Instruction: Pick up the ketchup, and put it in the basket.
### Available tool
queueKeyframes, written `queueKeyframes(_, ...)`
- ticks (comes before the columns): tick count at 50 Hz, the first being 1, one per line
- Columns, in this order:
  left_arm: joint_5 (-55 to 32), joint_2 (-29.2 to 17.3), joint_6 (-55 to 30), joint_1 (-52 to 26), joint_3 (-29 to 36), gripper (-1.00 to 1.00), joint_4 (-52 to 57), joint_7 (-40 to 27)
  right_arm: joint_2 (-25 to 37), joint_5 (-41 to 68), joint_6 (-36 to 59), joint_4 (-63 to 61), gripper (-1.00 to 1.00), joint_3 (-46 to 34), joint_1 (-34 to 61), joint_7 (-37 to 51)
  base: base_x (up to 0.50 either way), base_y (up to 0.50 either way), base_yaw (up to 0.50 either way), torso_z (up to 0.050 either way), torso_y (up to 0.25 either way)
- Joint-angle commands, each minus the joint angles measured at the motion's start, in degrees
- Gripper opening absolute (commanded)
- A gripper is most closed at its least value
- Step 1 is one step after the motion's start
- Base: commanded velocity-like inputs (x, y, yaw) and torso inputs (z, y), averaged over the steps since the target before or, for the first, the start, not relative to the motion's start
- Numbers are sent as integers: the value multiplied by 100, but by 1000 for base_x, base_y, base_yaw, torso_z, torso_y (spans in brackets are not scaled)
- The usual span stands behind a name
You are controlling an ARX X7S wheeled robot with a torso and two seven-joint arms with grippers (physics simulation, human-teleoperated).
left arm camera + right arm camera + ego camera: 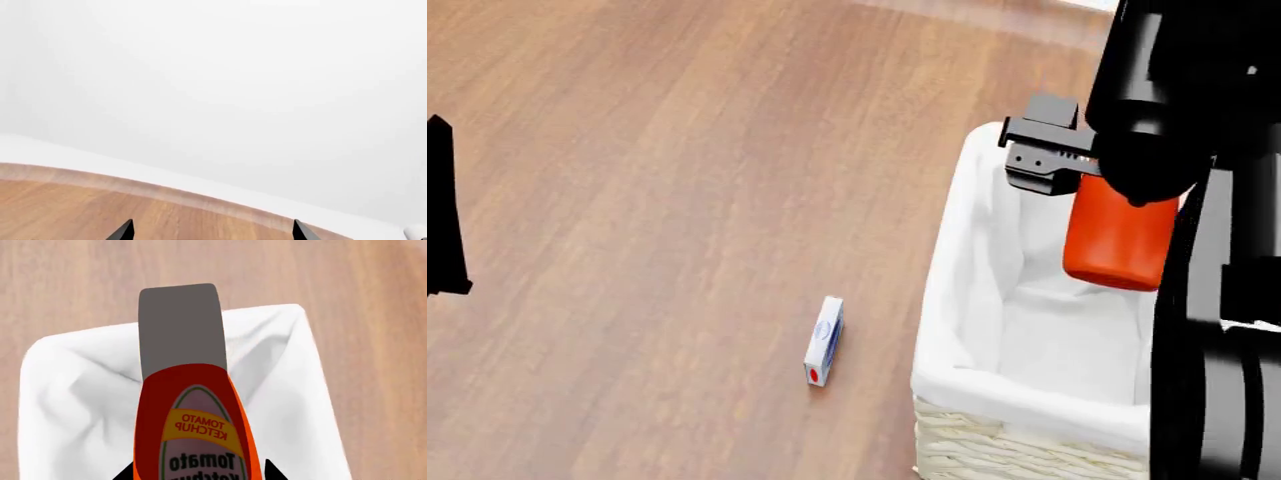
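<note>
The ketchup [1118,240], an orange-red bottle, hangs on its side over the basket [961,300], a cream wicker basket with a white cloth liner. My right gripper [1054,160] is shut on the bottle and holds it above the basket's inside. In the right wrist view the ketchup [193,415] shows its "Tomato Ketchup" label and its greyish cap, with my right gripper [198,472] closed on both sides of it and the basket's white liner [67,390] below. My left gripper [212,232] is open and empty over bare wood. Only part of the left arm shows at the head view's left edge.
A small white and blue box [823,340] lies on the wooden surface to the left of the basket. In the left wrist view the wood ends at a white wall [213,75], and a small white thing [417,232] shows at the corner.
</note>
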Motion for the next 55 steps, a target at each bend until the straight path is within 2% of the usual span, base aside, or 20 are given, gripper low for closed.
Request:
queueKeyframes(1, -3, 19, 7, 1, 10, 100, -37, 8, -126, -2332, 199, -4, -100, 1691, -7, -788, 0, 0, 0, 0, 0)
queueKeyframes(8, -10, 23, -2, -11, 20, 100, -53, 11, -182, -2981, 216, -4, -100, 1878, -65, -1249, 0, 0, 0, 0, 0)
queueKeyframes(14, -11, 21, 18, 11, 8, 100, -72, 28, -247, -3246, 155, -3, -100, 1960, -158, -1280, 0, 0, 0, 0, 0)
queueKeyframes(55, -48, 3, 33, 20, -16, 100, -112, 31, -339, -3393, 62, -3, -100, 1981, -455, -1418, 0, 0, 0, 0, 0)
